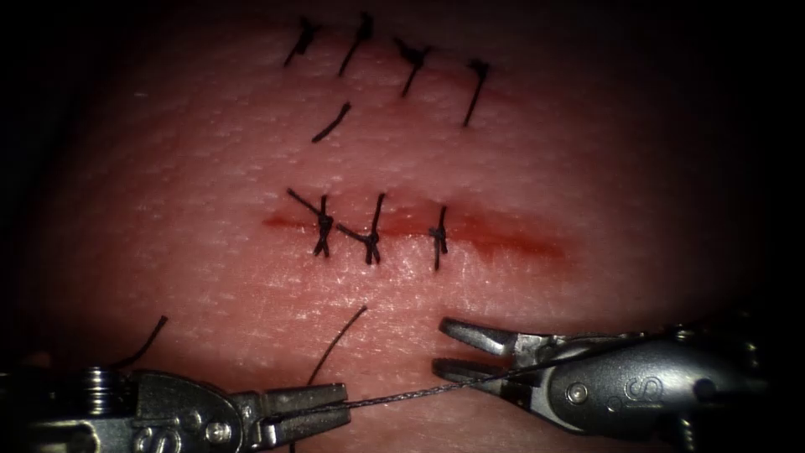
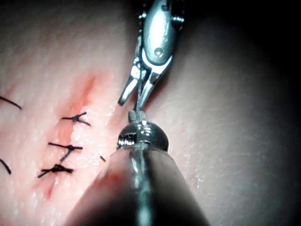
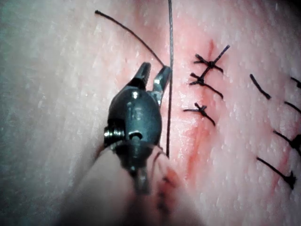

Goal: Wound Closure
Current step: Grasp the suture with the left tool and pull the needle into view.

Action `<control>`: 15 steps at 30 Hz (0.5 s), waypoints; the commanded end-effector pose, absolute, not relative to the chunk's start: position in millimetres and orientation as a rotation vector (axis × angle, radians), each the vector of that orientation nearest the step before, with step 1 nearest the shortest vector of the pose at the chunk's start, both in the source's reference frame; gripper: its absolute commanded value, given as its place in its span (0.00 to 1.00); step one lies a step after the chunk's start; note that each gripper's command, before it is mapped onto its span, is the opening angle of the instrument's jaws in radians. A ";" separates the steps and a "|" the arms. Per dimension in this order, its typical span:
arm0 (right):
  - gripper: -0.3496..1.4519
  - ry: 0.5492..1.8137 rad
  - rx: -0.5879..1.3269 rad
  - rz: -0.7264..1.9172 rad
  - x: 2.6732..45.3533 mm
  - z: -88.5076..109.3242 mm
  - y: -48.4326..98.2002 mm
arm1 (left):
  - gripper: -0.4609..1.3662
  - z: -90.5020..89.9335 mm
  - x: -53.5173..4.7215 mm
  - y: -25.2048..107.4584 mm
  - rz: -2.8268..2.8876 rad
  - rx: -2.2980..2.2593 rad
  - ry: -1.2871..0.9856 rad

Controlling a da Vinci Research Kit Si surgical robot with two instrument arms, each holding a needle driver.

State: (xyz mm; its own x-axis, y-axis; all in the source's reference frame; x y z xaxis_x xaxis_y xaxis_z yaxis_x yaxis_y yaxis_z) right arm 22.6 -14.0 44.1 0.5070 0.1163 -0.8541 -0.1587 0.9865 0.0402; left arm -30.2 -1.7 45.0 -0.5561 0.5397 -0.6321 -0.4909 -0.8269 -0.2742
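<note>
You are pinching the thread [image 1: 402, 398] in the left tool [image 1: 340, 407] at lower left, right tool [image 1: 440, 346] gaping empty; keep the strand taut.

Black surround [image 1: 784, 126], one pool of light on the tissue [image 1: 210, 277].
Endoscope view: the black surround lies mainly at the left and right edges and in the corners, and nothing can be made out in it. Light is brightest mid-frame on the tissue and falls off toward every edge, and the top strip is nearly lost in shadow. Small wet glints dot the lit skin-like surface. Left wrist view: the same lit surface shades off into deep black. Right wrist view: the surface is strongly and fairly evenly lit, paler where the light hits hardest.
</note>
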 end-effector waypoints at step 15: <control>0.18 1.025 -0.037 0.158 22.5 44.2 -14.2 | 0.06 51.6 -40.1 10.8 2.167 -1.273 -0.143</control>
